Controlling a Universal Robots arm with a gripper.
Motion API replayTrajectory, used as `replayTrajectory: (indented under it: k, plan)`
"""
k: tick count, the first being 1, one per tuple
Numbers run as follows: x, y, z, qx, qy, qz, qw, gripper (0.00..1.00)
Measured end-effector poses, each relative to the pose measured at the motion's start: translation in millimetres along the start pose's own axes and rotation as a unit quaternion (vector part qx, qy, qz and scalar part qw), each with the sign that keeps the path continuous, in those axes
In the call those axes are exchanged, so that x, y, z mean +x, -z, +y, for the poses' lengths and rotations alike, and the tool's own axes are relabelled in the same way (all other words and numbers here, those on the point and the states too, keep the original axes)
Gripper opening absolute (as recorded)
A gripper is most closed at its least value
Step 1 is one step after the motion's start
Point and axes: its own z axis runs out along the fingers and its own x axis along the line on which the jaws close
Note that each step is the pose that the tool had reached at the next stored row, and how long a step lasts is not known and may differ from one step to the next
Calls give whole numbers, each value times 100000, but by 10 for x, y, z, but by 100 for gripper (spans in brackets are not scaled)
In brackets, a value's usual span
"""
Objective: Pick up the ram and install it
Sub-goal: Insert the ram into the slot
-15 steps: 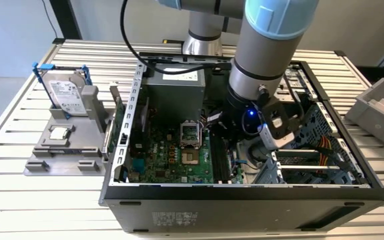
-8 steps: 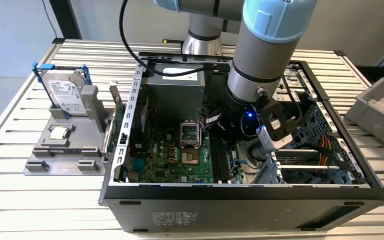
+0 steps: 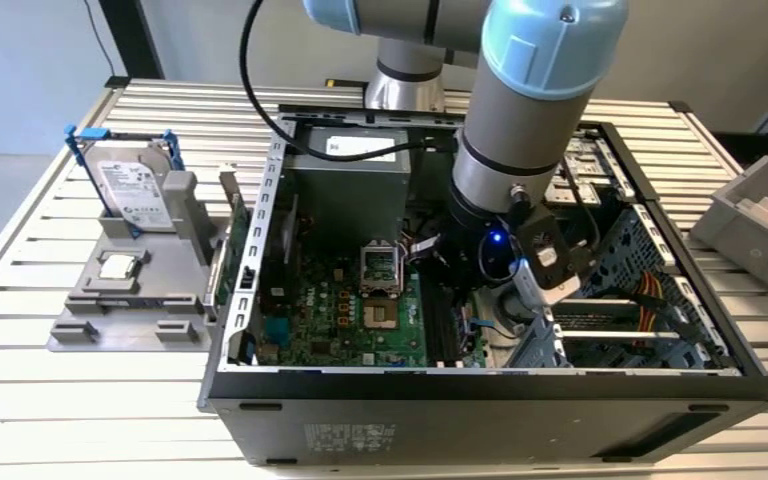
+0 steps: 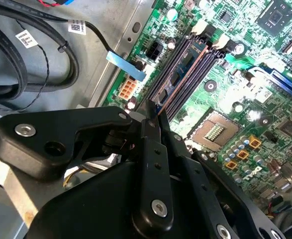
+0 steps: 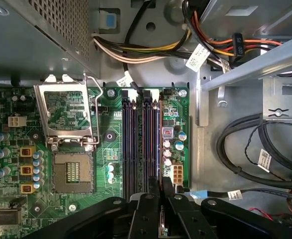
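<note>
The arm reaches down into the open computer case (image 3: 491, 385), its hand (image 5: 160, 191) low over the memory slots (image 5: 142, 144) — fingers closed on the ram (image 5: 160, 185), held edge-on. It looks light, stiff and fragile — best gripped by its edges, away from the chips.

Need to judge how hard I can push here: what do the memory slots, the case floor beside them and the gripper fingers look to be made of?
Memory slots: likely moulded plastic, dark matte walls.
Case floor: apparently bare sheet metal, dull grey, with punched holes.
Gripper fingers: black and matte with silver screw heads; plastic or coated metal, cannot tell which.
</note>
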Motion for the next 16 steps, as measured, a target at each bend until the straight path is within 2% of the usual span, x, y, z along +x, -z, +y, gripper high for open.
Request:
replayTrajectory:
  k: [11, 16]
  plan:
    - [2, -67, -1, 91, 0, -5, 100000, 0]
    - [7, -76, -2, 164, -1, -4, 100000, 0]
